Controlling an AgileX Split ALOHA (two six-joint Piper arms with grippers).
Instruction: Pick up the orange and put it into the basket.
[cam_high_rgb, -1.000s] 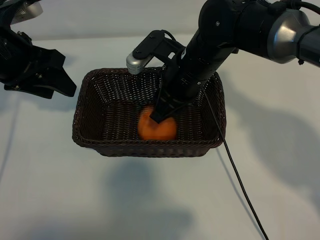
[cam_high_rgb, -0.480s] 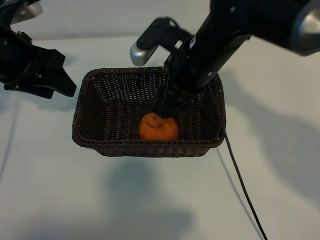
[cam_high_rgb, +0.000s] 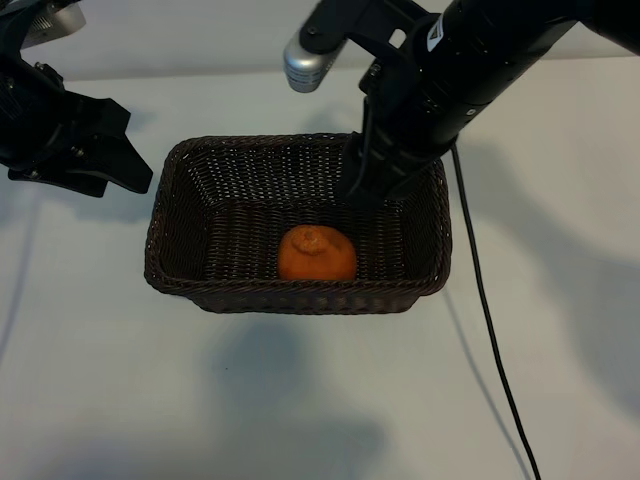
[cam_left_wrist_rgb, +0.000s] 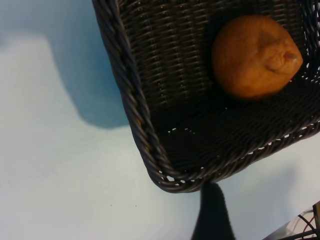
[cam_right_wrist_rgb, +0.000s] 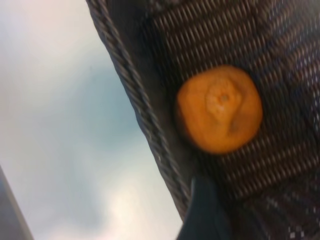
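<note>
- The white surface (cam_high_rgb: 300, 400) lies at the front with nothing on it but shadows and a thin black cable (cam_high_rgb: 490, 330) that runs down it on the right.
- Next comes the basket (cam_high_rgb: 170, 270), dark brown and woven, sitting flat on the surface.
- The orange (cam_high_rgb: 316, 254) sits inside the basket on its floor, close to the front wall, with its knobby stem end up. Nothing touches it.
- The right claw (cam_high_rgb: 358, 192) hangs above the back part of the basket, higher than the orange and apart from it. It holds nothing. Only the dark tip shows, so I cannot tell how far apart its fingers stand.
- The left claw (cam_high_rgb: 115, 165) is parked far off to the left side, above the surface, outside the basket. Its fingers look spread and it holds nothing.
- The job looks done, I think, since the orange is in the basket.
- What could go wrong: the right arm is near the back rim, so if it swings low it could bump the basket and shove it. The cable could also catch the basket's right corner and drag it.
</note>
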